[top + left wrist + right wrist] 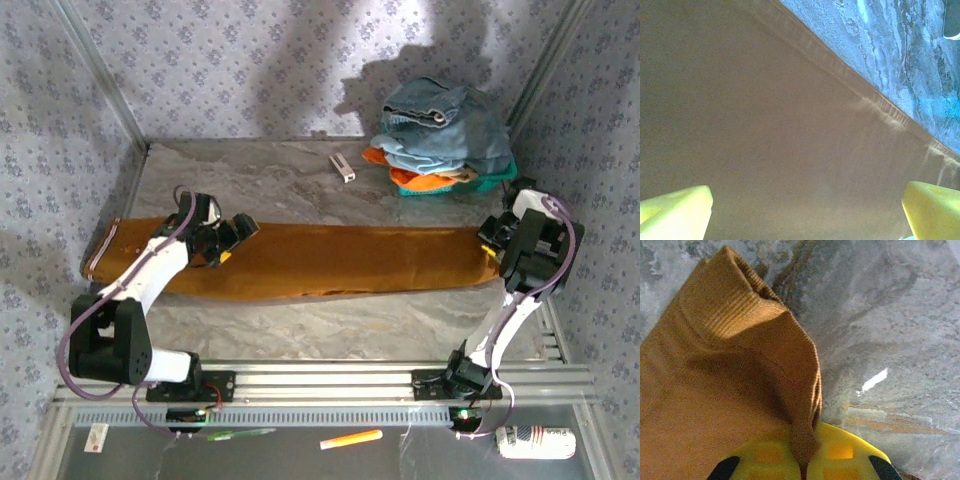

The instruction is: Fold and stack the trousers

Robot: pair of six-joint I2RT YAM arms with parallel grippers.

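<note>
**Trousers [330, 262]: limp cloth, hem end pinched, waist end free**

Laid out flat as one long strip across the table [300, 190], legs seemingly stacked. The strip runs from well beyond the left gripper [228, 235], under it, to the right gripper [497, 240]. The pale-lined waistband [100, 255] sits well past the left gripper, on its outer side.

Right gripper: closed, a small bunch of hem corner clamped between its yellow pads [840, 452]. The wrist view shows cloth rising in a ridge out of the pinch. It looks like a thin bite; I can't tell if it has every layer.

Left gripper: jaws wide apart, holding nothing, hanging over the flat cloth. The stitched side edge [865, 95] lies ahead of its fingers [675, 210].

Handling, my read:
- Soft with no stiffness, so it will sag and drag between any two grip points.
- Ribbed, cord-like weave at the hem, so it's grippy and unlikely to slip from the pads.
- Fairly heavy for cloth. Nothing fragile.
- Best holds are hem corners, the stitched edge and the waistband, where the layers are thicker. A flat mid-panel gives the jaws little to pinch.
</note>
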